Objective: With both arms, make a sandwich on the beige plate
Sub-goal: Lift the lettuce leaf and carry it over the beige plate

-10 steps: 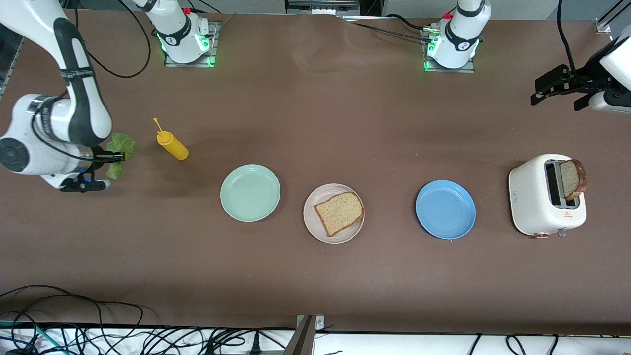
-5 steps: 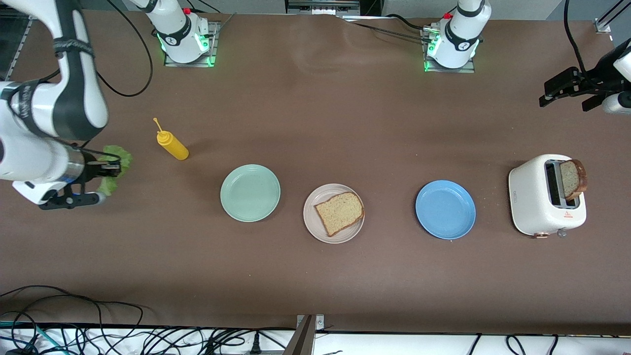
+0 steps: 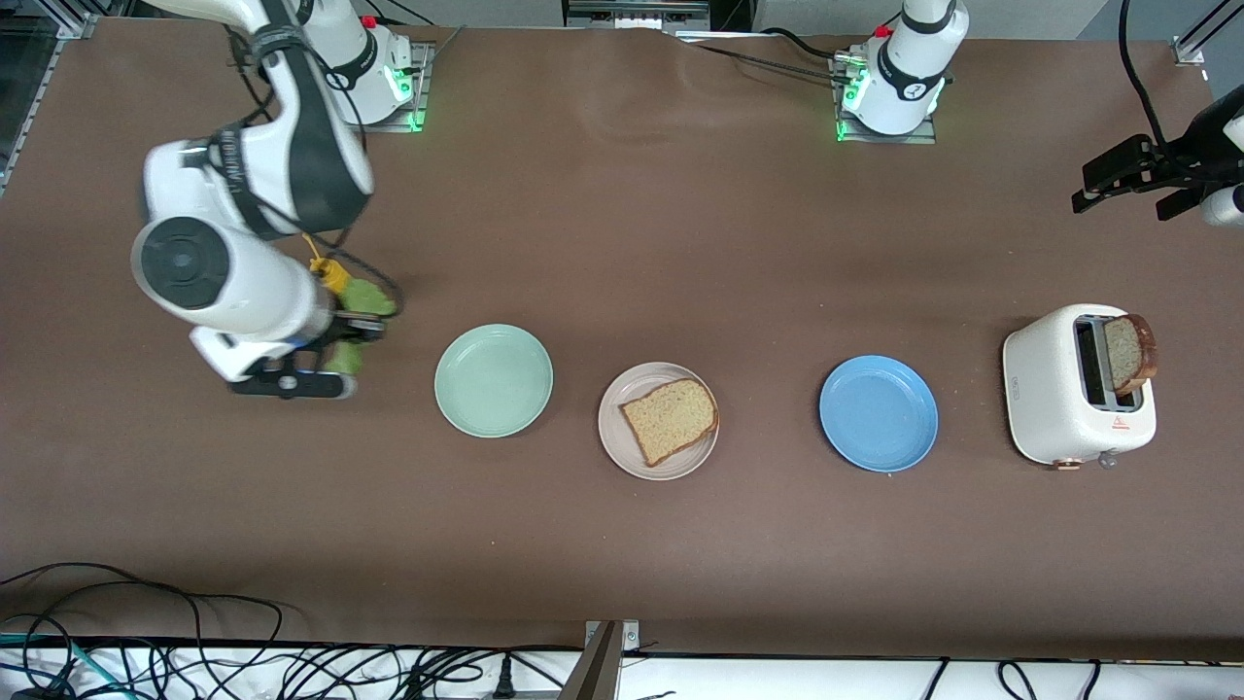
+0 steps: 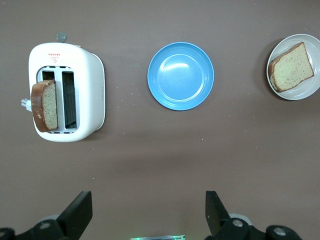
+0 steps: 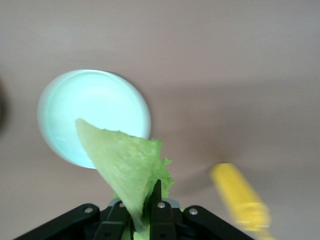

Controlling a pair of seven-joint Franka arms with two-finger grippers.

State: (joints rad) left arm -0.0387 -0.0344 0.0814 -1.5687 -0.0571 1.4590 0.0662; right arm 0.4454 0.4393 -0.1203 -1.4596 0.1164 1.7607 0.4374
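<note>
On the beige plate (image 3: 658, 421) I have one speckled, dark-crusted bread slice (image 3: 669, 419) lying flat as the sandwich base. Farther from the camera than that plate, toward the right arm's end, my right tool (image 3: 352, 331) pinches a thin, ruffled lettuce leaf (image 3: 362, 299) in the air, presumably bound for the slice. The second slice (image 3: 1129, 352) stands in the glossy white toaster (image 3: 1054, 389). My left tool (image 3: 1137, 185) waits wide open and empty.
</note>
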